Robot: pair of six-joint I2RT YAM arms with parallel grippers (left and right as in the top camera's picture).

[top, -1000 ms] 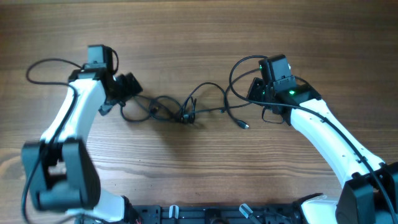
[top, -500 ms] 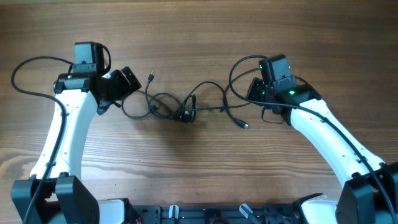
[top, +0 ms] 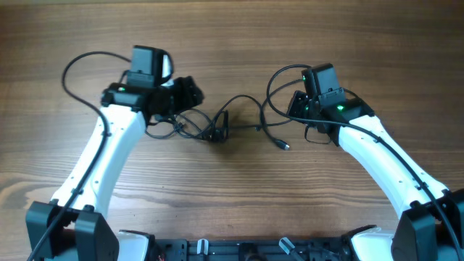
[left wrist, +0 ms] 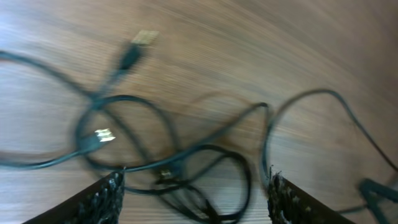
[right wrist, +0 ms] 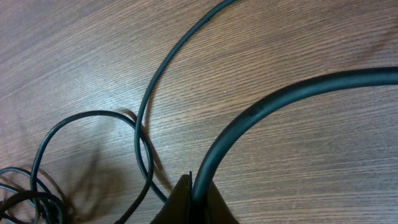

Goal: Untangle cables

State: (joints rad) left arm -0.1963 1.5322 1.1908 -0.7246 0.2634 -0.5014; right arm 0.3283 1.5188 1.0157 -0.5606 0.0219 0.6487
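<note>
- Wood-grain brown table (top: 232, 210) bears tangle of thin black plug-ended cables (top: 217, 132).
- L gripper (top: 193, 94) just swung over tangle's left end, jaws apart but narrowing; prob. a fresh grab.
- R gripper (right wrist: 191, 186), right of tangle, pinched on one cord.

The left gripper (top: 191, 94) has swung toward 3 o'clock and now hangs over the 9 o'clock end of the cables (top: 217, 133). From overhead it covers the plug that lay bare half a second ago. That end's loops have shifted slightly.
</note>
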